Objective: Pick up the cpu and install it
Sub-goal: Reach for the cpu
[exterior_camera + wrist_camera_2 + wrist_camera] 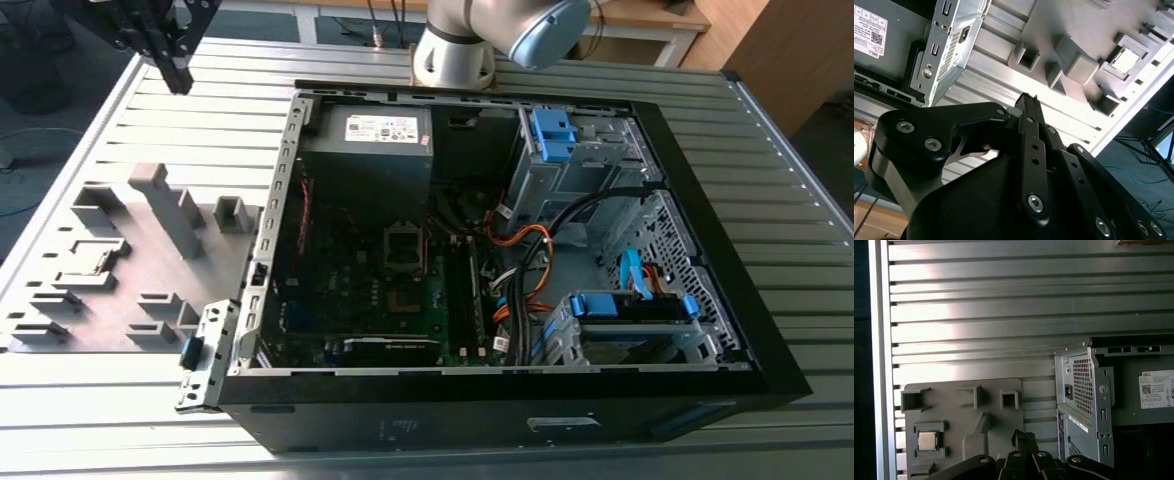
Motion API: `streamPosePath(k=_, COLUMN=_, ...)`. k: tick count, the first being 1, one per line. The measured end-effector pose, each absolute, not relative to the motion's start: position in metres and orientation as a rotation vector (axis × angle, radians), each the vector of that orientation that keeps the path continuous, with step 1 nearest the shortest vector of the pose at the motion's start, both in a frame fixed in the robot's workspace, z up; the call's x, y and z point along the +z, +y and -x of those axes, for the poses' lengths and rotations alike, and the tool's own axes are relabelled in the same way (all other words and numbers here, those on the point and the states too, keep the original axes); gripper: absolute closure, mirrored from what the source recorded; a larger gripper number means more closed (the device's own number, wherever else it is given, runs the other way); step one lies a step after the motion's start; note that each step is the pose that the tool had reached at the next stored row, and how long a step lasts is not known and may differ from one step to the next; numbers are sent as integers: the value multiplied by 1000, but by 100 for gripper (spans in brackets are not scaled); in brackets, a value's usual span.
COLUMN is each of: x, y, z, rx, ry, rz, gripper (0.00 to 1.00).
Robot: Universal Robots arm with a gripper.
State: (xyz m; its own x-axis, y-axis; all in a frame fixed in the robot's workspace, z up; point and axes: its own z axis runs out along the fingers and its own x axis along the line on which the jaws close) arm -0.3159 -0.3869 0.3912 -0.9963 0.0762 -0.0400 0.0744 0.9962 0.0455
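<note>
Pickup not yet begun: my hand [1024, 436], clenched empty, hangs apart from the cpu [928, 441] in its holder [985, 412]; grasping needs it opened.

My fingers [1024, 441] hang pressed together, holding nothing, over the edge of the grey moulded holder [954, 415] on the ribbed metal worktop [1004, 315]. The cpu [928, 441] lies flat in one square pocket, apart from me. The computer case [1084, 390] lies beside the holder.

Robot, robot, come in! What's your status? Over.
Hand shut, holding nothing, up above the table. Cpu lies in its grey tray pocket, untouched. Nothing on top of it.
</note>
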Motion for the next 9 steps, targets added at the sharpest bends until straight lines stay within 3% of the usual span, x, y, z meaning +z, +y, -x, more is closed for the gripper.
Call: streamPosePath(k=9, x=391, y=-387, z=328, rx=68, ry=3096, rz=-117, gripper=89)
